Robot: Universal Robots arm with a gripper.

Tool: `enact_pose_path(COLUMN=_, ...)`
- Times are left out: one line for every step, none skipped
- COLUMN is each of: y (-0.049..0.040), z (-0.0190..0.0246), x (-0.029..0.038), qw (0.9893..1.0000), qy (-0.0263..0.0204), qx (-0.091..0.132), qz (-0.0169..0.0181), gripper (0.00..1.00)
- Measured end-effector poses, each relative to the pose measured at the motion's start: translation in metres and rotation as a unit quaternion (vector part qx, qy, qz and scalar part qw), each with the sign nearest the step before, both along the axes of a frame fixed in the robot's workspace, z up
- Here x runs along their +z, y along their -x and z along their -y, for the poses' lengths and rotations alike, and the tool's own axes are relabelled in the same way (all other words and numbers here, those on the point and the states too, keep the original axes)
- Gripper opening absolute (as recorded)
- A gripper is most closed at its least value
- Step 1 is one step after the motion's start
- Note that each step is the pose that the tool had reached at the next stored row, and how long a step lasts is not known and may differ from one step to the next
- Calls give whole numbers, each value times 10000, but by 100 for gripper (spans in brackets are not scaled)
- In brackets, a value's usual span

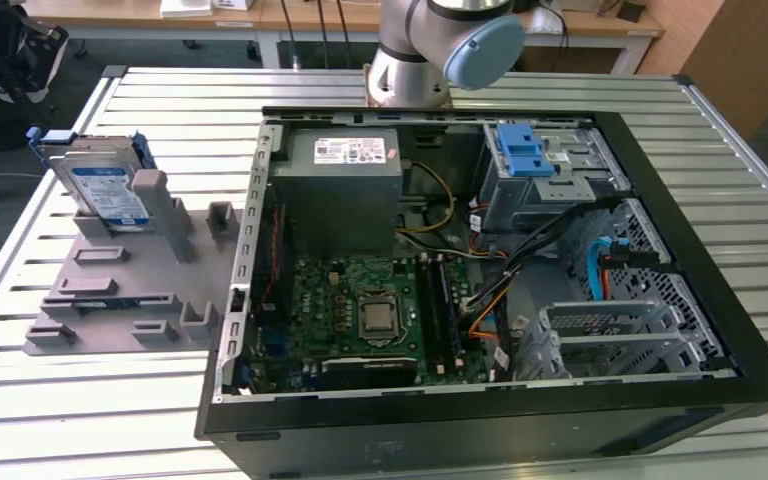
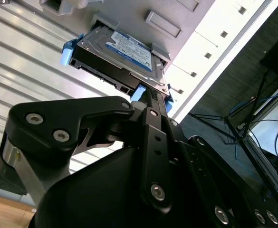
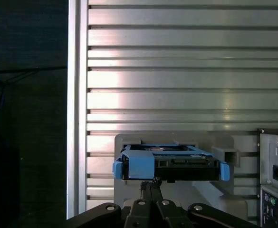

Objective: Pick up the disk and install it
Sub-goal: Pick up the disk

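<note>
1. Disk (image 1: 101, 190): silver body, blue-and-white label, blue side rails.
2. Stand (image 1: 117, 290) under the disk: plain grey.
3. Counter (image 1: 37, 400): pale silver, striped by parallel slats.
4. Computer case (image 1: 491, 435): black shell; green circuit board (image 1: 357, 310); blue tabs (image 1: 524, 150) inside.
5. Pincer (image 3: 153, 183): matt black, silver screw heads.

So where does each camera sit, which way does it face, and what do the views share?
Exterior view: high off the arm, looking down on the open computer case and slatted table; a blue-capped arm joint at the far edge.
First wrist view: on the arm behind the tool, facing the disk at its blue-railed end; tool linkage close to the lens.
Second wrist view: on the arm beside the tool, looking along it at the disk's label face.
Shared: all three show the disk standing in the grey fixture.
</note>
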State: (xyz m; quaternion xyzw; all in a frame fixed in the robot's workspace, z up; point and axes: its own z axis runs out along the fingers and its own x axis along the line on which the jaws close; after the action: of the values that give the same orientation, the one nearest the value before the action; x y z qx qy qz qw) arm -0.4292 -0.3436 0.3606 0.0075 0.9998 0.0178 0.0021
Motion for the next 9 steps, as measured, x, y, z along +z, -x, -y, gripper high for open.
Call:
enact_pose_path(y=0, z=0, x=0, qw=10000, qy=0, qx=15, qz=0, gripper=11)
enact_pose_path(y=0, z=0, x=0, qw=10000, qy=0, qx=36, qz=0, gripper=11)
enact_pose_path(y=0, z=0, x=0, qw=10000, qy=0, qx=60, qz=0, gripper=11)
enact_pose_path(y=0, z=0, x=0, qw=10000, qy=0, qx=87, qz=0, gripper=11)
enact_pose_path(y=0, z=0, x=0, qw=9999, qy=0, qx=117, qz=0, gripper=11)
enact_pose_path(y=0, z=0, x=0, qw=9999, qy=0, qx=152, qz=0, gripper=11)
enact_pose_path(y=0, z=0, x=0, qw=9998, qy=0, qx=194, qz=0, gripper=11)
enact_pose_path(y=0, z=0, x=0, qw=9997, qy=0, qx=237, qz=0, gripper=11)
enact_pose_path(y=0, z=0, x=0, qw=9996, qy=0, qx=279, qz=0, gripper=11)
